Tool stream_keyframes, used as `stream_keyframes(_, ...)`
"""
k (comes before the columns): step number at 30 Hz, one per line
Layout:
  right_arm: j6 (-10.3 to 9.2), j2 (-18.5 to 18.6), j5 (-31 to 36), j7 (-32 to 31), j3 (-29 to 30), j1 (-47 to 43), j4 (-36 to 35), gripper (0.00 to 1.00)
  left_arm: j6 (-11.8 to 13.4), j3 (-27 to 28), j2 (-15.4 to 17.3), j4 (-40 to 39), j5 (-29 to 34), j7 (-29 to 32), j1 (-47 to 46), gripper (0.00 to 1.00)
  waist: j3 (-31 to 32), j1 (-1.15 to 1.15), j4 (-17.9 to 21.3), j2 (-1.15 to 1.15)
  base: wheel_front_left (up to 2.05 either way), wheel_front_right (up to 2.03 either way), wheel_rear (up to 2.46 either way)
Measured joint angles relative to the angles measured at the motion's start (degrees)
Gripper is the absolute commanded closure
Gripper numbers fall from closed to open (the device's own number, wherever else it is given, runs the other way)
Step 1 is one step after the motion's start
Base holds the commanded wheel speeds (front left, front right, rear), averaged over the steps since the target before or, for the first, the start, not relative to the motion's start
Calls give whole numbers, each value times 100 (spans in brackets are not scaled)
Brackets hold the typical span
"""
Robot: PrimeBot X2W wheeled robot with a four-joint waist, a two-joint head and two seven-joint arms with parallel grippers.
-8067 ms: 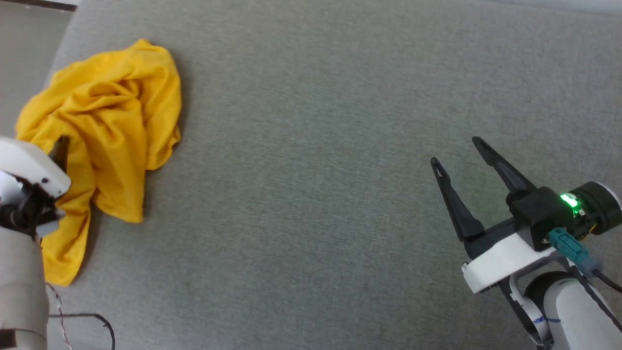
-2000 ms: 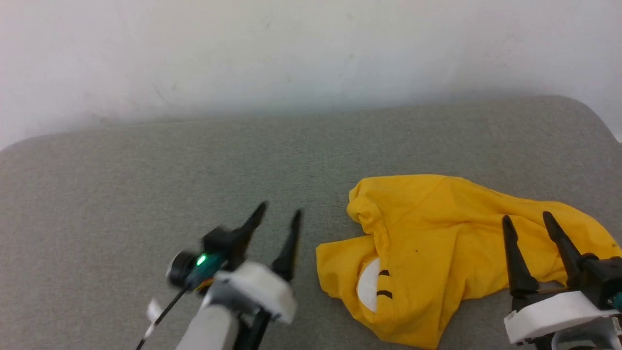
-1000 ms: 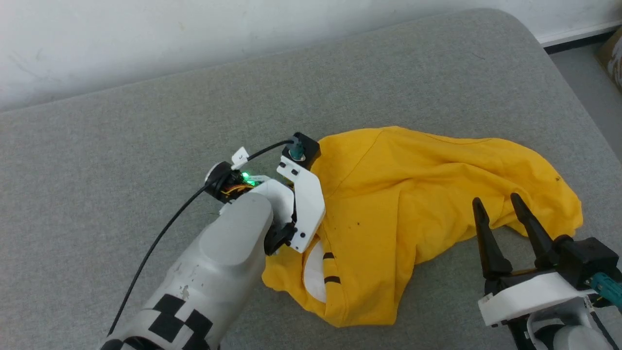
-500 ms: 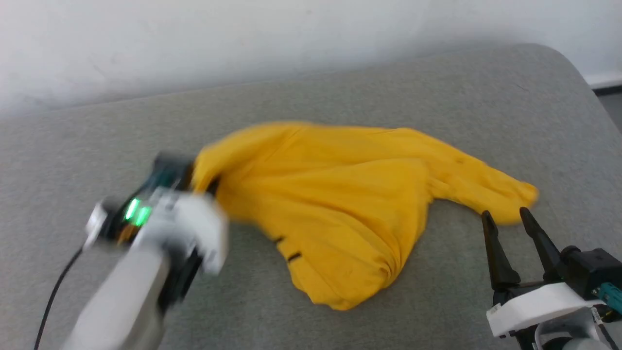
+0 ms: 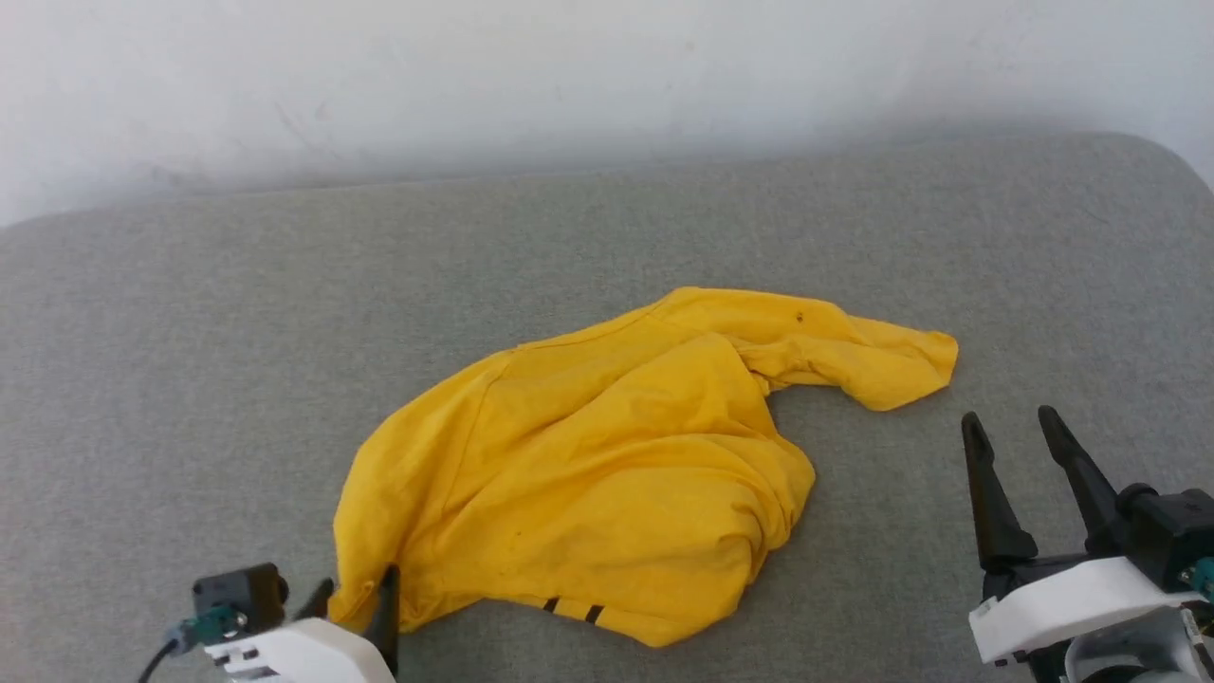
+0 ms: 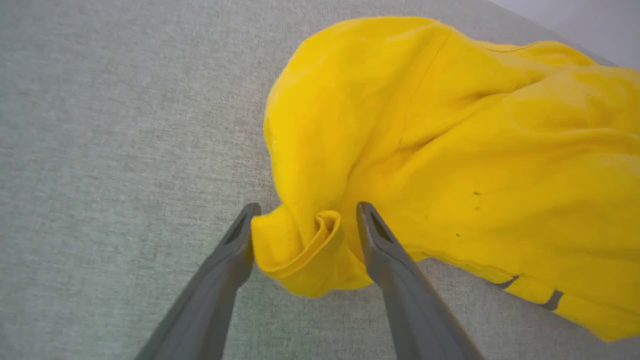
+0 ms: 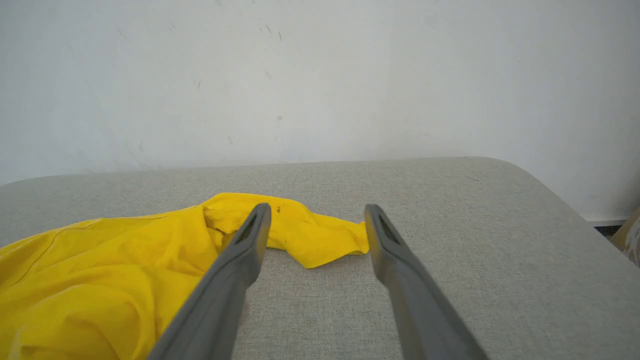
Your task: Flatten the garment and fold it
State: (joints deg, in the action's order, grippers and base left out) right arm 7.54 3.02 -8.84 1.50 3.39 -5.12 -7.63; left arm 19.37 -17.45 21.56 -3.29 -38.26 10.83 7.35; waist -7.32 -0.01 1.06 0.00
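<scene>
At the near edge, the left gripper (image 5: 353, 596) stands with its fingers spread, a rolled hem of the garment (image 5: 588, 474) sitting between them unpinched. The right gripper (image 5: 1005, 417) hangs equally wide, just short of the cloth. The crumpled yellow garment lies mid-way across the grey padded surface (image 5: 190, 332), one end trailing toward the right gripper, with a scuffed white wall (image 5: 569, 76) behind.

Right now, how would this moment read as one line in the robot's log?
garment: crumpled, unfolded, on grey pad | left tool: open, astride a corner fold | right tool: open, clear of cloth
</scene>
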Motion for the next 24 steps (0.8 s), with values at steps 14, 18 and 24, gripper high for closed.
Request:
stream_keyframes(14,0,-2,29,-145,-112,-21,-199,0,-581,164,853,525,-65,895,-1358,0,80,1,1,0,0,0,0)
stream_keyframes(18,0,-1,9,-127,-142,-17,-147,0,-860,-108,883,1080,-235,1530,-1611,0,-25,1,104,0,0,0,0)
stream_keyframes(24,0,1,-37,-43,-138,0,-55,0,-951,-461,868,1439,-349,2261,-1915,0,-187,0,252,0,0,0,0)
